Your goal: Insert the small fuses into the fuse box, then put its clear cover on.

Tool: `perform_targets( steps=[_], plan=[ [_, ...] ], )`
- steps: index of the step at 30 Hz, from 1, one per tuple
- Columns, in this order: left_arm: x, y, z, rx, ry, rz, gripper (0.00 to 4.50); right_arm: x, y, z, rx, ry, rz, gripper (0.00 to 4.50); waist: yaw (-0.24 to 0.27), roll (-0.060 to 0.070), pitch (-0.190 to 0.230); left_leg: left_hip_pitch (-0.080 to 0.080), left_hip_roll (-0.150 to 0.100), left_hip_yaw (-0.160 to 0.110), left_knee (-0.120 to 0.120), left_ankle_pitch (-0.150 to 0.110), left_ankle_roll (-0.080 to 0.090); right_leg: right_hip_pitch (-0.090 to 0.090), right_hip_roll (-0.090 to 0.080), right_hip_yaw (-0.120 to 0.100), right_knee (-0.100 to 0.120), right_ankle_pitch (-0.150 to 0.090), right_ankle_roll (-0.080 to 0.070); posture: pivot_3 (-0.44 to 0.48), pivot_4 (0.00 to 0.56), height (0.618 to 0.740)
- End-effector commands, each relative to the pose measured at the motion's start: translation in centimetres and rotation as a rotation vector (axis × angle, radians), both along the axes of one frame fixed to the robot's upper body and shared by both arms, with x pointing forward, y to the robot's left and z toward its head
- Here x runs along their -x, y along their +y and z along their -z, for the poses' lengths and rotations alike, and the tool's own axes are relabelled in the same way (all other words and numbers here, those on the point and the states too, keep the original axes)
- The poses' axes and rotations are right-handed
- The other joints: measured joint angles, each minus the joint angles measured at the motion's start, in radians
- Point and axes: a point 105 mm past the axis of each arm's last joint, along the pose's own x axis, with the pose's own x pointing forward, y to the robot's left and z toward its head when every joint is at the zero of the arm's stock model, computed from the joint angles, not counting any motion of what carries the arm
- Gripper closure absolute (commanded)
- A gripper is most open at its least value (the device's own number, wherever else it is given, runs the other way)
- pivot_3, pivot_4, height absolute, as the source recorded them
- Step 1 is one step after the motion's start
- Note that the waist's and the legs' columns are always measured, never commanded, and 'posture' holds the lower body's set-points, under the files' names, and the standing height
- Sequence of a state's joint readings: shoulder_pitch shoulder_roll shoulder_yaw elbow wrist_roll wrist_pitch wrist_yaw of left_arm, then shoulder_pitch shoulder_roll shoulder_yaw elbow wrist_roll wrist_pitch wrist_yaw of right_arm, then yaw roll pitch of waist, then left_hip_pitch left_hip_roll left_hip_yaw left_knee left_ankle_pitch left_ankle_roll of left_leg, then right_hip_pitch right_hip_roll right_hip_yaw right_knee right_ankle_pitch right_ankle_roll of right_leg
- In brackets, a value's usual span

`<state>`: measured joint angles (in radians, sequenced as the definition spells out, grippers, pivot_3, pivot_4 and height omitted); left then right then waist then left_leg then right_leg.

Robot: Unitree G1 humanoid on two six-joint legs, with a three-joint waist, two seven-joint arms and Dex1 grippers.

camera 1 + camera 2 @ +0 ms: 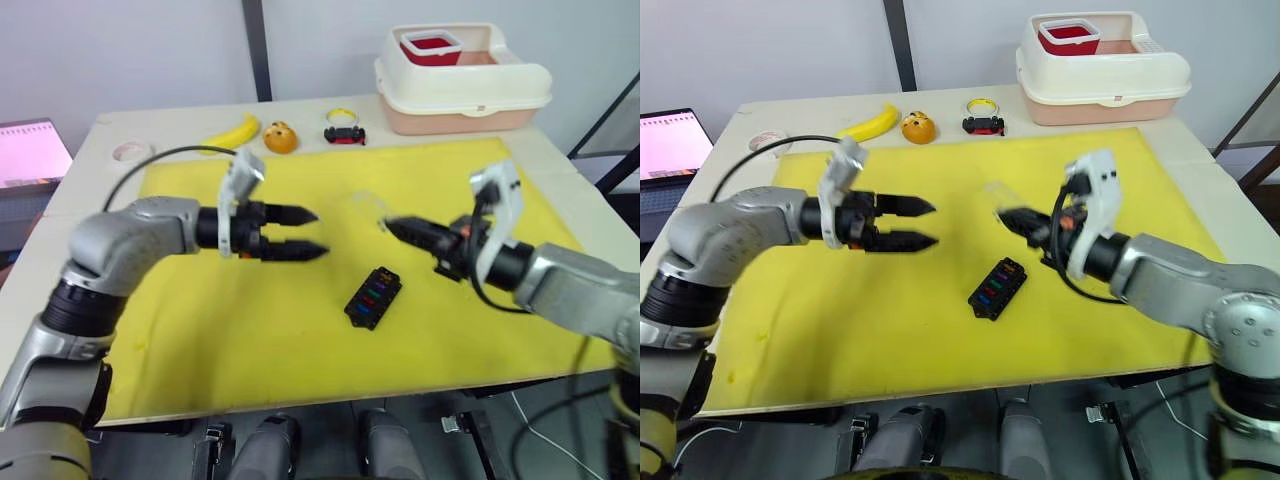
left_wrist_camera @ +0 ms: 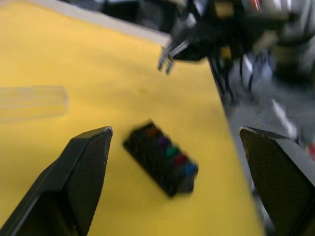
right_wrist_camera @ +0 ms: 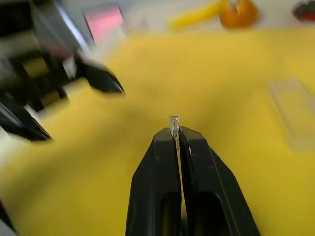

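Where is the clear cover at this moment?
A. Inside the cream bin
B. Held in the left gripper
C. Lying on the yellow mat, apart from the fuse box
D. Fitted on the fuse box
C: the clear cover lies flat on the yellow mat, apart from the fuse box.

Bright, even light falls over the yellow mat (image 1: 250,330), shadows soft. Both wrist views are motion-blurred; the fuse box (image 2: 161,157) smears, backgrounds unfocused.

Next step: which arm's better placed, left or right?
Right. The right claw is shut on a small piece, seemingly a fuse, close to the fuse box; the left claw is open and empty.
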<state>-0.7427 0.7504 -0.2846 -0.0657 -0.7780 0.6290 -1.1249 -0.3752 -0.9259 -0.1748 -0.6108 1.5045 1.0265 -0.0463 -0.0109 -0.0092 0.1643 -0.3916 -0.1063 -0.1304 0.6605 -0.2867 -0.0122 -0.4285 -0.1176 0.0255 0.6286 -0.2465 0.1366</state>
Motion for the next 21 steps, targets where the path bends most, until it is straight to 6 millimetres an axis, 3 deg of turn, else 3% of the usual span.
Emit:
perform_targets(
  steps=[1, 3, 7, 21],
  plan=[
    [-0.2, -0.7, 0.8, -0.072, -0.190, 0.096, 0.03, 0.2, -0.2, 1.8, 0.220, -0.063, -0.051, 4.50, 0.000, 0.000, 0.000, 0.000, 0.000, 0.000, 0.000, -0.002, 0.004, 0.000, -0.001, 0.000, 0.000, 0.000, 0.000, 0.000, 0.150, 0.740],
    [-0.6, -1.2, 1.5, -0.090, -0.244, 0.112, 0.03, -0.1, -0.7, 3.1, 0.342, -0.088, -0.065, 4.50, 0.001, 0.000, 0.001, 0.000, -0.001, 0.000, 0.001, -0.003, 0.005, 0.000, -0.001, 0.000, 0.000, 0.000, 0.000, 0.000, 0.150, 0.740],
    [-0.4, -2.0, 2.6, -0.121, -0.343, 0.168, 0.03, -1.1, -0.7, 3.6, 0.393, -0.133, -0.073, 4.50, 0.001, -0.001, 0.001, -0.001, -0.001, 0.000, 0.003, -0.002, 0.003, 0.000, -0.002, -0.001, 0.000, 0.000, 0.001, 0.000, 0.150, 0.740],
    [-0.6, -3.2, 3.0, -0.112, -0.379, 0.150, 0.03, -2.2, -0.8, 4.1, 0.423, -0.155, -0.091, 4.50, 0.002, -0.001, 0.001, -0.001, -0.001, -0.001, 0.003, 0.000, 0.001, 0.000, -0.002, -0.001, 0.001, 0.000, 0.001, 0.000, 0.150, 0.740]
  ],
)
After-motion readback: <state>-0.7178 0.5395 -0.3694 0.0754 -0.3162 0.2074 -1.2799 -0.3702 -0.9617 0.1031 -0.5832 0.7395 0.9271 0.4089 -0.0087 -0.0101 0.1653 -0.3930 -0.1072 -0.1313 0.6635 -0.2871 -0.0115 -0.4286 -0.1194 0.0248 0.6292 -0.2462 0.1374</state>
